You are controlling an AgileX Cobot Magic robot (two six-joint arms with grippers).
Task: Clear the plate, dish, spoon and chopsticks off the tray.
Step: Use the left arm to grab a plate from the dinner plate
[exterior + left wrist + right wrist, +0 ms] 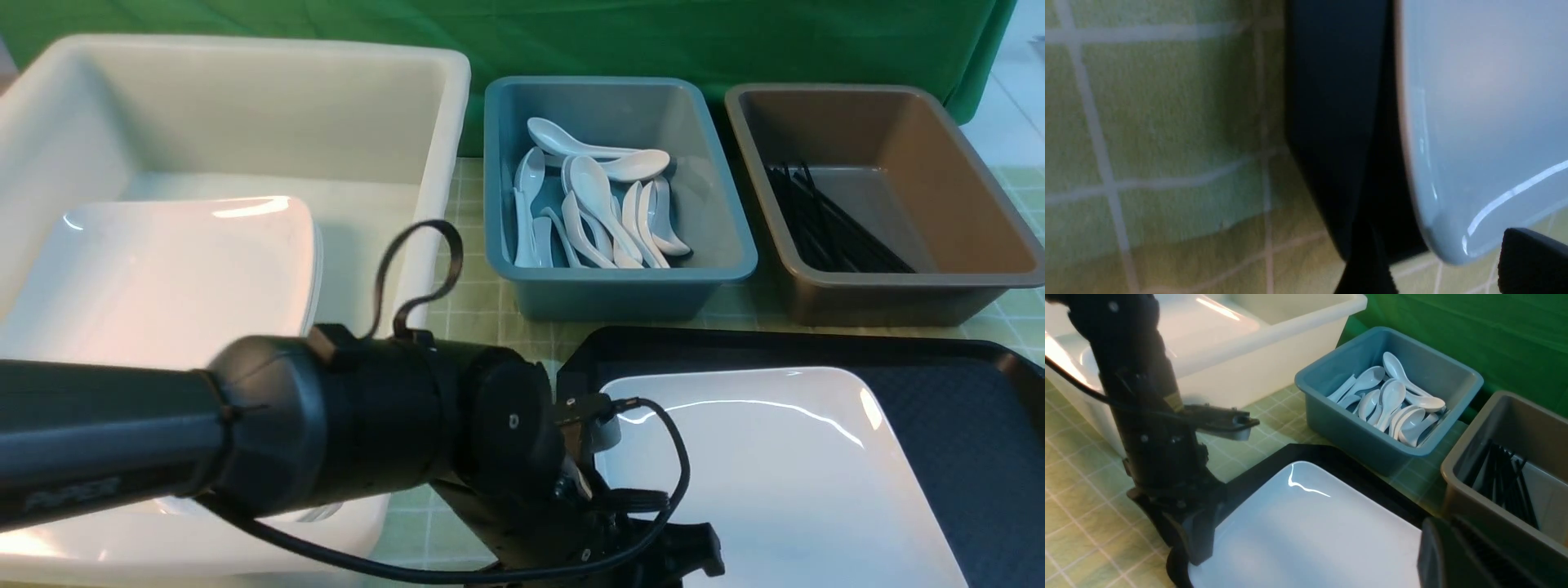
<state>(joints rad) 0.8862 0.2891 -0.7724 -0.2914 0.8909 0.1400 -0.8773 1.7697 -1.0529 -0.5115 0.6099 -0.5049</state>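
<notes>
Fingers (pixel 1531 261) of the left claw (pixel 1188 551) stand apart, with the near left corner of the plate (pixel 775 465) between them. A sliver of tablecloth (pixel 1167 122) shows between one finger and the plate's edge, so the plate is not gripped. The plate lies flat on the tray (pixel 963 425) and stretches away to the claw's right, with bare black tray showing further right. Straight beyond the claw, past the tray's far rim, stands a blue tub (pixel 620 290) holding a heap of white spoons (pixel 596 212). Beyond and to the claw's right is a brown tub (pixel 882 302) with black chopsticks (pixel 824 224) lying inside. Beyond and to its left sits a big white tub (pixel 245 65) with more plates in it. The right claw (pixel 1453 555) shows only as a dark blur at the edge of its own camera's picture. It is closed together, across the plate from the left claw.
</notes>
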